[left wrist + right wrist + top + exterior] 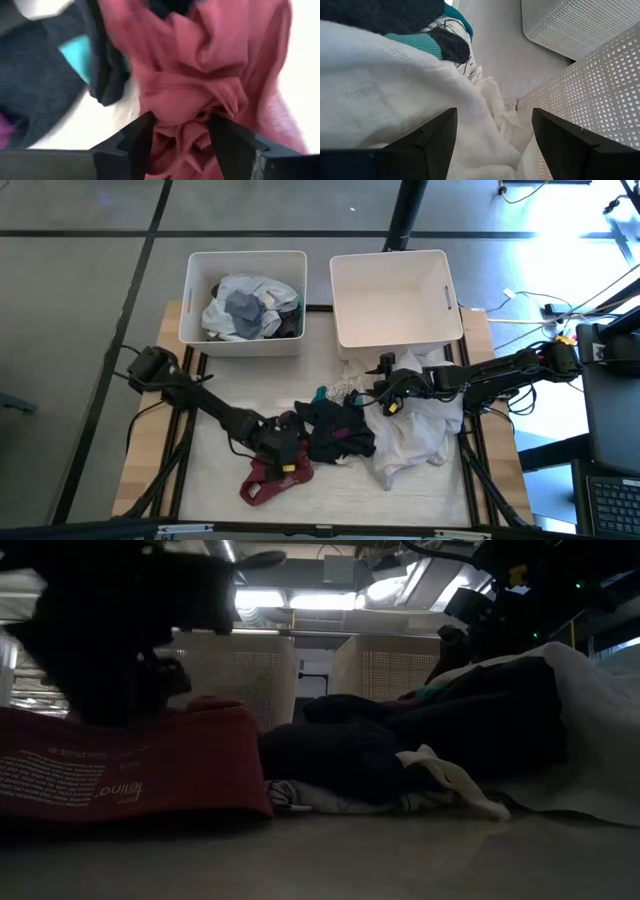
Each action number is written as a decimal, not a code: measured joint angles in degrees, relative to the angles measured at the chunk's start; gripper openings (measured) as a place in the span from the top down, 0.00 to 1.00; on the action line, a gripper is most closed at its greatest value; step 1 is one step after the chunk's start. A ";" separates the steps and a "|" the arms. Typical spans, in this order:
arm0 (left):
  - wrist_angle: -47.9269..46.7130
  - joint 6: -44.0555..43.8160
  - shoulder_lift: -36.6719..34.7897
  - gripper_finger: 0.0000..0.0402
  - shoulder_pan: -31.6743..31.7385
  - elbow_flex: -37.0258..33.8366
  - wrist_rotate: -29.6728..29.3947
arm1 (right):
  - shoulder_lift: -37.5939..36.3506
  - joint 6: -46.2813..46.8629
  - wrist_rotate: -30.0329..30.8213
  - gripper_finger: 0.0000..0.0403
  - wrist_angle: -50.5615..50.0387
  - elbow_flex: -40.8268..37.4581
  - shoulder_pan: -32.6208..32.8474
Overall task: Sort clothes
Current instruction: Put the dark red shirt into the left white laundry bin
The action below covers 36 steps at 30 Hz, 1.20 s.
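Nearest the low camera we see the maroon garment (130,775) spread across the lower left of the frame, with the dark grey garment (350,755) heaped just right of it at centre. From above, the maroon garment (270,475) lies low and centre-left on the table (150,470), and our left gripper (285,452) sits down on it; the left wrist view shows its fingers (137,142) part open with bunched maroon cloth (190,115) pushed up between them, the jaws not yet clenched. The dark grey garment (335,430) occupies the middle of the frame, a bit of teal (320,393) peeking at its upper edge. Our right gripper (388,402) hangs right of centre above the white garment (410,440), jaws released and holding nothing. In the upper left, the left bin (243,335) already holds light grey and white clothes (245,308); the right bin (395,330) stands beside it, upper centre.
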 joint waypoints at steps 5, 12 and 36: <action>0.11 1.38 3.86 0.56 -0.30 0.28 -0.16 | 0.00 -0.85 -0.02 0.36 0.09 0.00 0.00; 0.00 2.49 5.45 0.79 0.00 0.35 -1.16 | 0.00 -1.00 0.00 0.36 0.15 0.00 0.02; -20.93 7.28 -12.50 0.97 0.34 10.05 -21.44 | 0.00 -2.09 0.01 0.36 0.18 0.00 0.01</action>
